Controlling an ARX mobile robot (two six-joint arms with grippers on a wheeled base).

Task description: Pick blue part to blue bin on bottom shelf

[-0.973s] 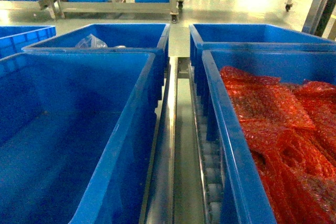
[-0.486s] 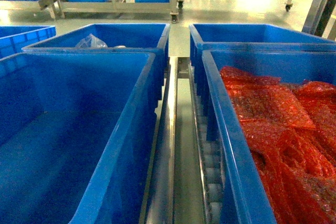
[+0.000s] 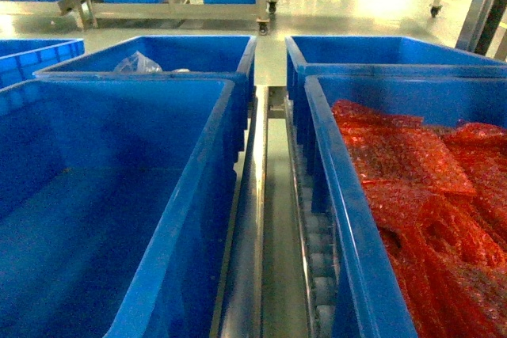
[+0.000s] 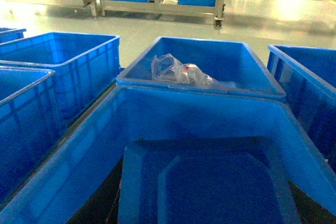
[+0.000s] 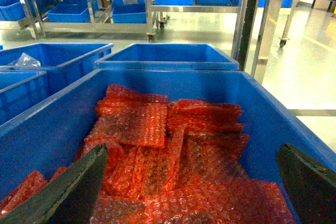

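The blue part (image 4: 210, 182), a dark blue boxy block, fills the lower middle of the left wrist view. Dark slivers of finger show at both its sides, so my left gripper (image 4: 210, 208) is shut on it. It hangs inside the rim of the big bare blue bin (image 4: 199, 111), which stands at the left of the head view (image 3: 198, 187). The bottom shelf's steel rail (image 3: 255, 211) and white rollers (image 3: 315, 271) run beside that bin. My right gripper (image 5: 191, 192) is open above red bubble-wrap packets (image 5: 173, 145). Neither gripper shows in the head view.
A like blue tote (image 3: 341, 219) with red packets stands on the right. Behind the bare bin is a tote holding a clear plastic bag (image 4: 178, 71); another blue tote (image 3: 396, 51) is at back right. Further totes (image 4: 63, 72) stand left, and steel racks (image 3: 182, 5) beyond.
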